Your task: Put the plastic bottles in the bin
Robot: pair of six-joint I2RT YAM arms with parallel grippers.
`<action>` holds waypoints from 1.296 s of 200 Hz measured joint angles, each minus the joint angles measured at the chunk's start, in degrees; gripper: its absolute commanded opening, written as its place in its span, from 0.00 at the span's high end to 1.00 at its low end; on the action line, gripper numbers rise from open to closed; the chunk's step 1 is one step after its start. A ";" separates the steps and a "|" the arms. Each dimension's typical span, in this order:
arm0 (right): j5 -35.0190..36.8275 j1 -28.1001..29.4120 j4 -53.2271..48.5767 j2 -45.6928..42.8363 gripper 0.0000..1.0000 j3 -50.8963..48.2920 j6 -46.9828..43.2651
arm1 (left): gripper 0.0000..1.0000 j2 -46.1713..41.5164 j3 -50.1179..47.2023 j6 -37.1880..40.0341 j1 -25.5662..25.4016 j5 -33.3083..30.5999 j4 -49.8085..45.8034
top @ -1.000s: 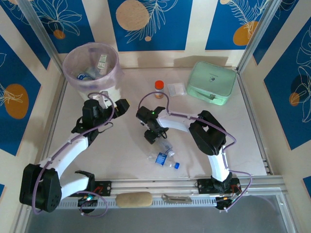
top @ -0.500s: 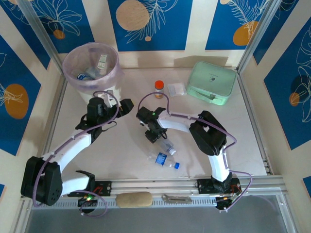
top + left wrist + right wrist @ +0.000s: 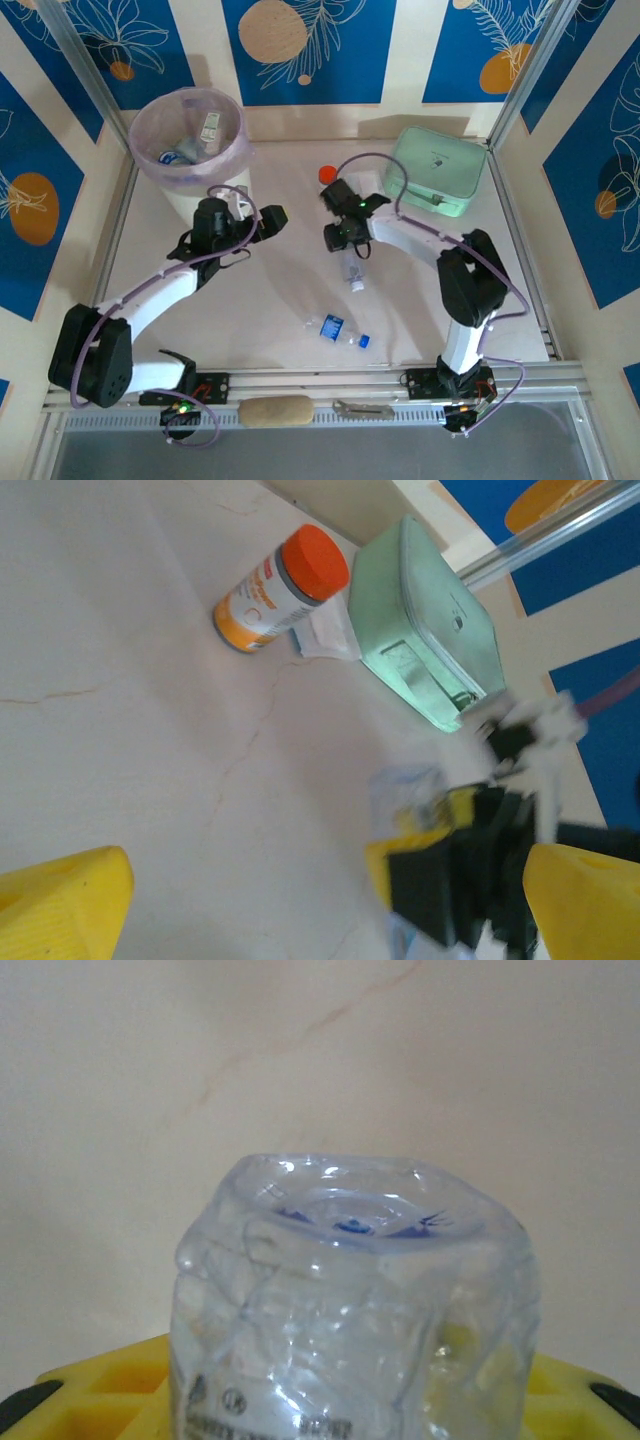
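Right gripper (image 3: 345, 236) is clamped on a clear plastic bottle (image 3: 353, 270), and the wrist view shows it plainly: yellow fingers (image 3: 95, 1400) pressed to either side of the crumpled body, its dimpled base (image 3: 350, 1225) pointing out over the pale table (image 3: 480, 1070). From above, that bottle hangs below the gripper at mid-table, cap end towards the near edge. The right arm rises from its base at the near right corner, bends at the elbow and stretches its forearm leftwards to the middle of the table, just in front of the orange-capped jar (image 3: 326, 172). Over to the left gripper (image 3: 268, 218): wide open, yellow fingers (image 3: 60, 895) at opposite corners of its wrist view, the table and the right gripper with its bottle in view beyond them. The left arm slants up from the near left corner and aims right, just in front of the bin (image 3: 188, 135). A second bottle (image 3: 338, 331), blue label and cap, lies flat near the front edge. The bin stands at the far left with bottles already inside; the mint green container (image 3: 437, 170) sits far right.
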 measured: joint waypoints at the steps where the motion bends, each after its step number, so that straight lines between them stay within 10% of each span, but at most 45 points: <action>1: -0.07 -0.11 0.11 -0.15 0.50 -0.04 0.20 | 0.00 0.13 0.04 0.00 -0.13 0.11 0.11; 162: -14.73 -8.85 16.92 -13.79 0.51 -10.56 24.39 | 0.01 18.71 6.88 -7.78 -18.38 13.53 17.68; 259: -17.88 -9.66 20.41 -18.62 0.51 -15.17 27.45 | 0.44 22.14 10.40 -7.52 -18.73 14.08 17.64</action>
